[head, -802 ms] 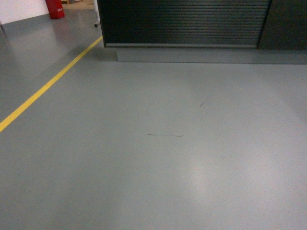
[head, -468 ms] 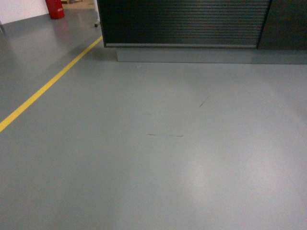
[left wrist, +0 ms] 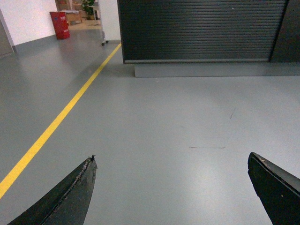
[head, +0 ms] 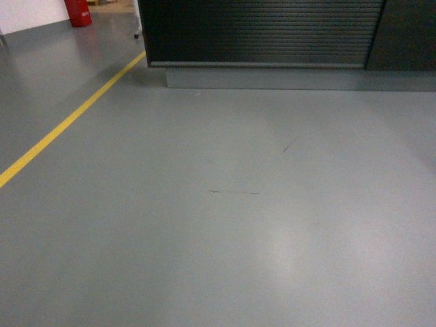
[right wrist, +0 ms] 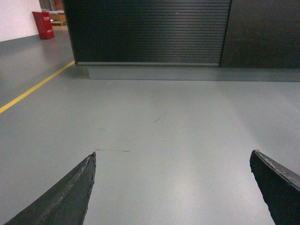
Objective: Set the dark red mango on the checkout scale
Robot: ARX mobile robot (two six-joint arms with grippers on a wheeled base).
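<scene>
The checkout [head: 262, 34] stands ahead, a dark counter with a ribbed slatted front on a grey base [head: 293, 78]; it also shows in the left wrist view [left wrist: 201, 30] and the right wrist view [right wrist: 147, 30]. The dark red mango and the scale are out of view. My left gripper [left wrist: 171, 157] is open over bare floor, nothing between its black fingers [left wrist: 70, 197]. My right gripper [right wrist: 172, 153] is open too, with only floor between its fingers [right wrist: 274, 187]. Neither gripper shows in the head view.
Grey floor [head: 225, 225] stretches to the counter. A yellow floor line [head: 65, 126] runs diagonally at the left. A red bin [head: 78, 12] stands at the far left by a white wall. A dark panel [head: 409, 34] adjoins the counter on the right.
Nothing has visibly changed.
</scene>
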